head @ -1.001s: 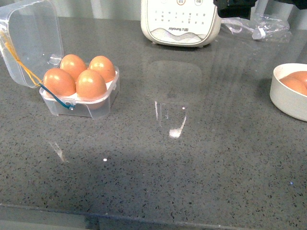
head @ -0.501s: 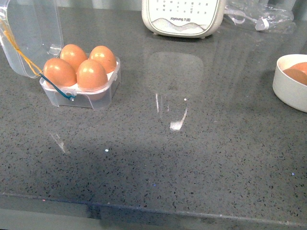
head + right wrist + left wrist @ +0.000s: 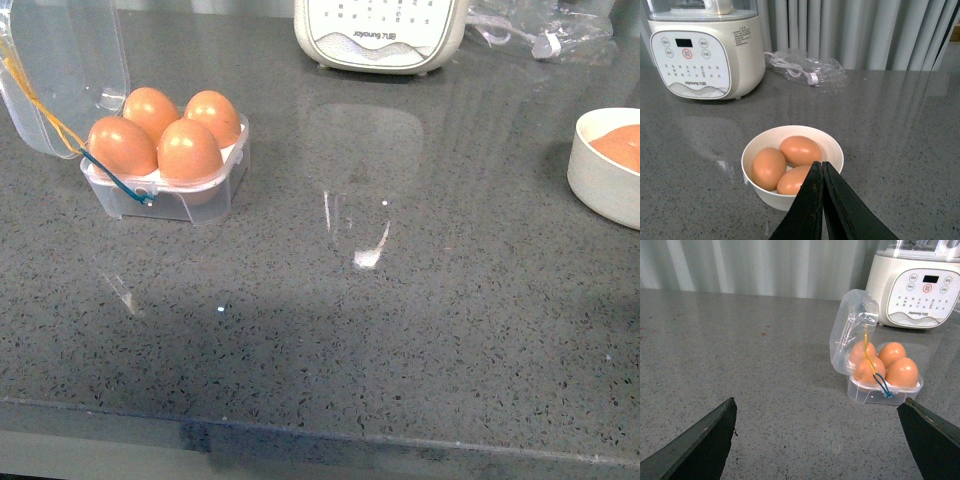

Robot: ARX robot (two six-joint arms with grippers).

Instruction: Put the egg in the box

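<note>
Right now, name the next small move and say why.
Probably bring the left gripper, jaws wide open, toward the raised lid of the box to fold it shut: all four cells already hold eggs, so nothing from the bowl would fit. The right gripper is shut and empty by the bowl.

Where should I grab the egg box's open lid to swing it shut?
Probably pinch the lid by its free top edge, coming from above. It stands nearly upright, hinged on the left side of the box, and the eggs crowd its inner face.
</note>
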